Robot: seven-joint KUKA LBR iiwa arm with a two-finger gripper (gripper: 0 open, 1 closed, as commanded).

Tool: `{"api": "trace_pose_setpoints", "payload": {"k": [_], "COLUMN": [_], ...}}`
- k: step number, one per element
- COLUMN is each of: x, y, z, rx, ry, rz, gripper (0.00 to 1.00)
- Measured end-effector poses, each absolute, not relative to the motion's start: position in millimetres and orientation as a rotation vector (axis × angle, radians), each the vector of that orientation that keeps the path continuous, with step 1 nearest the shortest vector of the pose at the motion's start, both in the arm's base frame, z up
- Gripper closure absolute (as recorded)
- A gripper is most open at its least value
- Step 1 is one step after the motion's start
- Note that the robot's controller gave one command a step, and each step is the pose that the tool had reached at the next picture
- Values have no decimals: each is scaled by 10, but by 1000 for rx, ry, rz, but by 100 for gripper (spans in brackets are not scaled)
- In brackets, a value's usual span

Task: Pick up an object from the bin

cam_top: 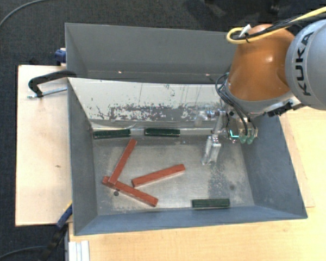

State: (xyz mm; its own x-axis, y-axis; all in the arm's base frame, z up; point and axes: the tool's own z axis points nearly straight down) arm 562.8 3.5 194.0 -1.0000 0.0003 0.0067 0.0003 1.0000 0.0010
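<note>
Empty gripper over the bin's [79, 162] right floor

A dark green bar [210, 203] lies by the front wall, with three red-brown sticks [158, 175] to the left. Beyond them the gripper [209, 157], fingers pressed together on nothing, hangs above bare floor. Two more green bars [162, 131] line the back wall.

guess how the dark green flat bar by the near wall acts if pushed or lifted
The dark green flat bar looks straight, so probably stiff, not floppy. Lying flat on the floor of the grey metal bin, it would likely slide, not roll. Low against the near wall, it may be awkward to grip.
</note>
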Motion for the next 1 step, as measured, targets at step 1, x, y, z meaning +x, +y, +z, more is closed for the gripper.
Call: {"api": "trace_pose_setpoints", "payload": {"k": [1], "x": [5827], "y": [490], "z": [718], "rx": [69], "ry": [-3138], "rz": [-3], "gripper": [0]}}
